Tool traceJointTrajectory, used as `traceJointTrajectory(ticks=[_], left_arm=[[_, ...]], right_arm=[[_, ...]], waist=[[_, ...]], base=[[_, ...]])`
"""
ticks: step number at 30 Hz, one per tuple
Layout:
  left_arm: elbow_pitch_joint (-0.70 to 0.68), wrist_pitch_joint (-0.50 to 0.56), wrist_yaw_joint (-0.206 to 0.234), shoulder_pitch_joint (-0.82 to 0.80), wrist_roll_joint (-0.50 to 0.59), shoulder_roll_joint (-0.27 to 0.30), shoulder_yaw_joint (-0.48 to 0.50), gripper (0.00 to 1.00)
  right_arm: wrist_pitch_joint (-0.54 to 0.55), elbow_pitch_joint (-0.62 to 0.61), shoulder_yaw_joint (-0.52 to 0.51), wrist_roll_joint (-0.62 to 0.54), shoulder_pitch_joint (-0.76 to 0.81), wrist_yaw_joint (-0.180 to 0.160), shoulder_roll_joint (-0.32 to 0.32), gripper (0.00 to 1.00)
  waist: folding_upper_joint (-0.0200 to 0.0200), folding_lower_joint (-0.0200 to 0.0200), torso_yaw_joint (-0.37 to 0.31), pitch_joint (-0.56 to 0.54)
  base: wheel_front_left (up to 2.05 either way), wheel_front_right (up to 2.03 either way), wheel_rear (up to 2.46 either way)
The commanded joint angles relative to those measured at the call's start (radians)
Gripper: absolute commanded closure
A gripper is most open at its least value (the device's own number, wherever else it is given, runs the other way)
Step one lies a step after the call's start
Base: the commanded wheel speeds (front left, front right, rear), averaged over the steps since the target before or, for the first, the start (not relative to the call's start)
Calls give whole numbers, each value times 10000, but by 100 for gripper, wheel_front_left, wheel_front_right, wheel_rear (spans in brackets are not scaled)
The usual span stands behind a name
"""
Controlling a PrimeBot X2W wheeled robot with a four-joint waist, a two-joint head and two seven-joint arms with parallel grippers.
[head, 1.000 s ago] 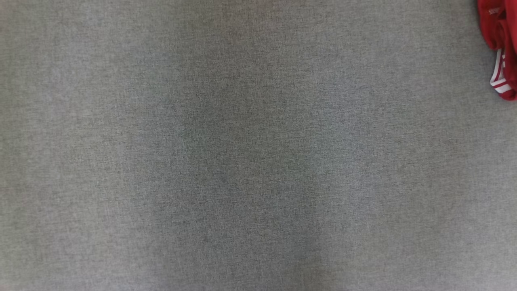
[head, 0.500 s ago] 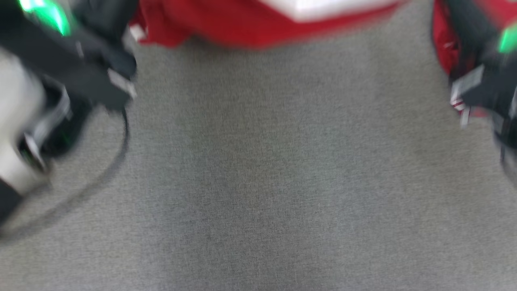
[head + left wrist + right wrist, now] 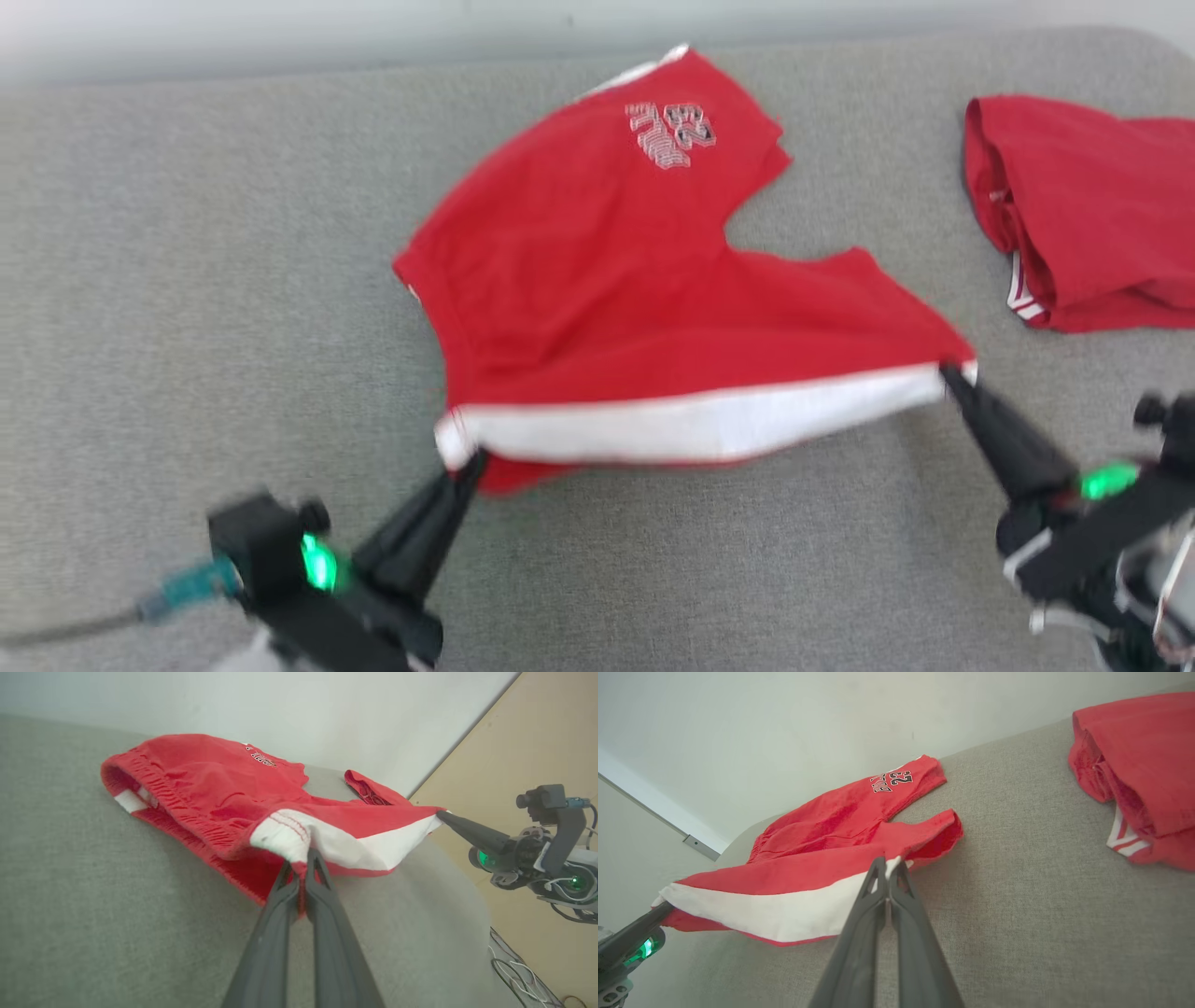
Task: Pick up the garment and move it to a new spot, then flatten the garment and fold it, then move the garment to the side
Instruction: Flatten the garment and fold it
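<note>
Worktop (image 3: 187,280): covered in grey cloth, bare on the left side.
Left hand (image 3: 470,464): set at the lower left of the head view. Its fingers are pressed together on the left end of the white band (image 3: 691,425). In the left wrist view (image 3: 303,858) the hem is pinched between the tips and appears raised a little off the cloth.
Garment (image 3: 607,280): red shorts, placed mid-worktop. The far part with the printed number (image 3: 672,135) rests on the surface, and the near edge is carried between the two hands.
Band tension: drawn nearly straight from hand to hand, with a slight sag.
Right hand (image 3: 948,373): clamped on the right end of the band, and seen the same way in the right wrist view (image 3: 887,864).
Second red piece (image 3: 1092,215): heaped at the far right, well apart and untouched.
Change: a second ago the head view held bare grey cloth with a red edge at its upper right. The whole picture has since shifted, so a camera move is read, as well as a move of the shorts. Both grips are judged unchanged over that second.
Meaning for the task: the relocation is judged done or nearly so, and the flattening is judged under way. Lowering, smoothing, folding and moving aside are not yet done.
Risk: the far leg looks rumpled and may be trapped in a crease when laid down.
</note>
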Motion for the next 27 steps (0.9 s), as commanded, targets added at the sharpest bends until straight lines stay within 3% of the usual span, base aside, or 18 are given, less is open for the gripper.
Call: traceJointTrajectory(ticks=[1, 7, 11, 22, 27], left_arm=[[188, -24, -50, 559, 529, -184, 182, 100], [980, -25, -153, 1981, 2284, -758, 120, 100], [1395, -23, -123, 2625, 3185, -798, 27, 100], [1210, -24, -127, 3920, 4302, -311, 839, 100], [940, -24, -126, 4320, 4557, -452, 1298, 100]], right_arm=[[-36, 25, -264, -251, 693, -22, 190, 100], [-37, 112, -761, -874, 2535, -22, 628, 100], [-38, 192, -684, -1101, 3340, -22, 725, 100], [-26, -148, -717, -559, 4831, -22, 809, 100], [-25, -391, -899, -287, 5235, -22, 797, 100]], waist=[[2, 3, 163, -437], [2, 3, 183, -903], [2, 3, 152, -1173], [2, 3, 224, -1530], [2, 3, 340, -1500]], base=[[0, 0, 0], [0, 0, 0], [0, 0, 0], [0, 0, 0], [0, 0, 0]])
